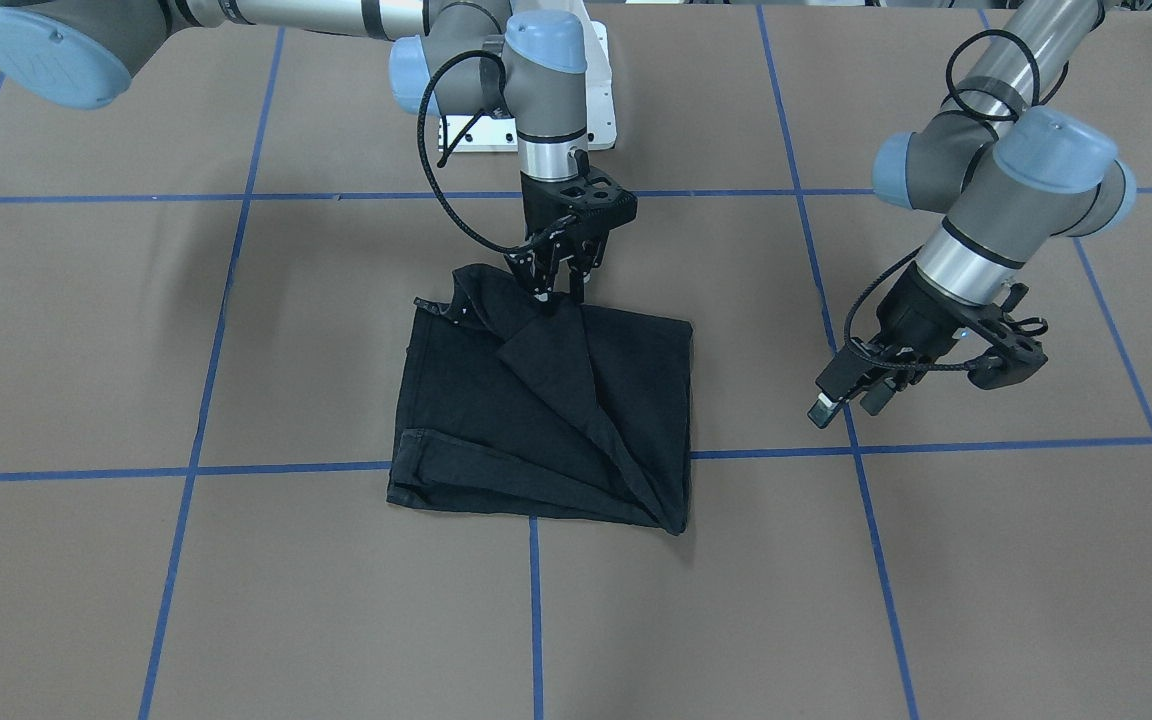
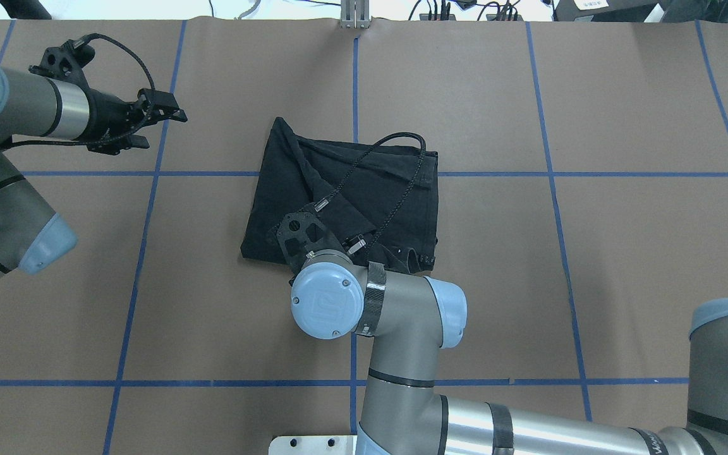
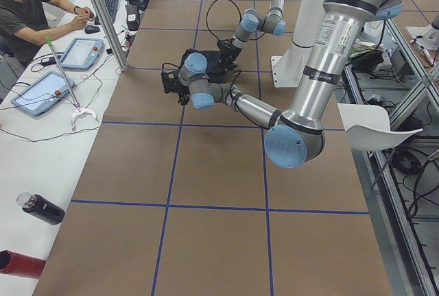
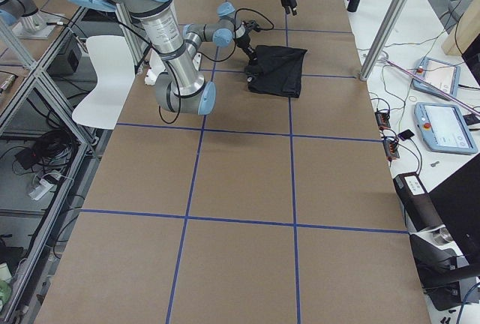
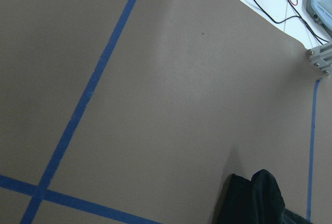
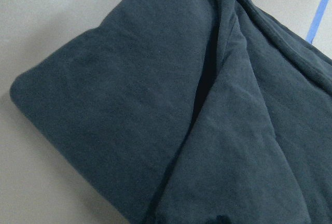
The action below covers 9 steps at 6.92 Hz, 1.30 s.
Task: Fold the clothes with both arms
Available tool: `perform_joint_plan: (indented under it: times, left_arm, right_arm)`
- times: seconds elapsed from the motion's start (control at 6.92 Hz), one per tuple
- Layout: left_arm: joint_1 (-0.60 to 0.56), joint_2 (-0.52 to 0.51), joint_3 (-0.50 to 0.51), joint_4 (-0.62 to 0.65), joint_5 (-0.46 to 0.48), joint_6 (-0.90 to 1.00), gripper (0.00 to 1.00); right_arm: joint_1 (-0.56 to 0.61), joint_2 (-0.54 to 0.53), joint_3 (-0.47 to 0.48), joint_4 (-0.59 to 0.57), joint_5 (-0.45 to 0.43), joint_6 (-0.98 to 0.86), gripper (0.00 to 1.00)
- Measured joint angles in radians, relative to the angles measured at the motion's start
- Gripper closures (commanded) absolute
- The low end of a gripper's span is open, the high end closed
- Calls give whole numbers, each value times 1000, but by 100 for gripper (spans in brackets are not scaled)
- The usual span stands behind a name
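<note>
1. Black short-sleeved T-shirt [image 1: 496, 420]: folded into a rough square and lying at the middle of the table, over a crossing of tape lines. Only plain black cloth shows. A raised ridge of fabric runs from the robot-side edge to the far corner.
2. Brown paper-covered table with a blue tape grid [image 1: 936, 580]: carries the shirt.
3. Right silver-grey tubular arm with light blue joint caps [image 1: 546, 90]: the forearm lies level above the table and the wrist is turned straight down over the shirt's robot-side edge.
4. Right small black gripper [image 1: 556, 288]: points down with its fingers pinched on a peak of shirt cloth, which tents up to the tips.
5. Left silver-grey arm [image 1: 1016, 190]: the wrist slants down and inward toward the shirt.
6. Left black gripper [image 1: 846, 402]: fingers spread and holding nothing, above bare table and well apart from the shirt.
</note>
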Motion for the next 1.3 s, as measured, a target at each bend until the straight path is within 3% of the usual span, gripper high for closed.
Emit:
perform_joint_plan:
  times: [0.72,1.01,1.16,1.3]
  left_arm:
    - [-1,4,2,-2,1,1,0]
    - [-1,4,2,-1,0,0,0]
    - [-1,4,1,-1,-1,0,0]
    - [-1,3,0,0,-1,0,0]
  right_arm:
    - [-5,28,-32,-2,-4,0,54]
    - [-7,30,-43,-1,-13,0,79]
    - [-7,30,-44,-1,-15,0,96]
    - [-8,30,-45,-1,-15,0,100]
